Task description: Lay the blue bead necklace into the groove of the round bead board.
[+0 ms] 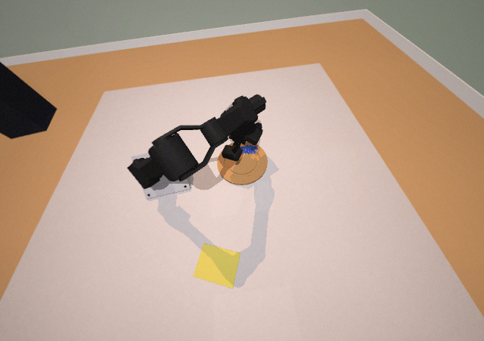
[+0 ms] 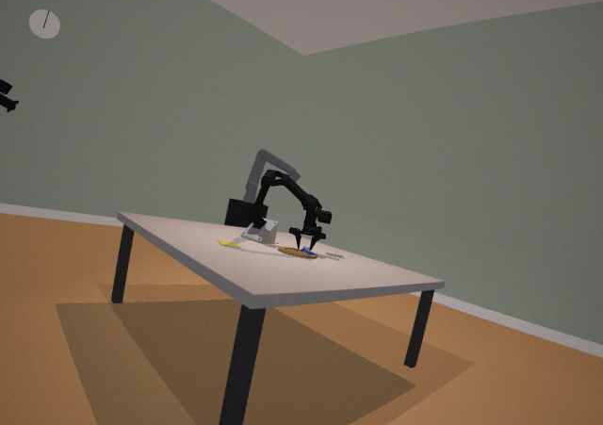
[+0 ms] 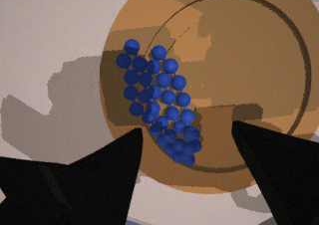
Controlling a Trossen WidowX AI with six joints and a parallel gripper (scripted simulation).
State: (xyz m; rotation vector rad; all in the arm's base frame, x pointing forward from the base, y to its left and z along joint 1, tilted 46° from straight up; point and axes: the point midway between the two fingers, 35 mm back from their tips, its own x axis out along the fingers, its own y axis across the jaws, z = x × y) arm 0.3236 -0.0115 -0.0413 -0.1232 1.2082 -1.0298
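The blue bead necklace (image 1: pixel 249 149) (image 2: pixel 306 251) (image 3: pixel 163 80) lies bunched in a long heap on one side of the round wooden bead board (image 1: pixel 249 177) (image 2: pixel 292 251) (image 3: pixel 259 51). In the wrist view the heap crosses the left part of the thin dark groove ring and reaches outside it; most of the ring holds no beads. My gripper (image 2: pixel 305 250) (image 3: pixel 187 131) is open, with its fingers pointing down above the board. In the wrist view the heap's lower end shows between and beyond the two fingertips, touching neither. The top view has part of the board hidden behind the gripper.
A yellow square (image 1: pixel 212 267) (image 2: pixel 227 243) lies flat on the table (image 1: pixel 332 231) (image 2: pixel 340 274). The arm's light grey base plate (image 1: pixel 169 191) (image 2: pixel 252 236) stands beside the board. Shadows of the arm fall across the table and board.
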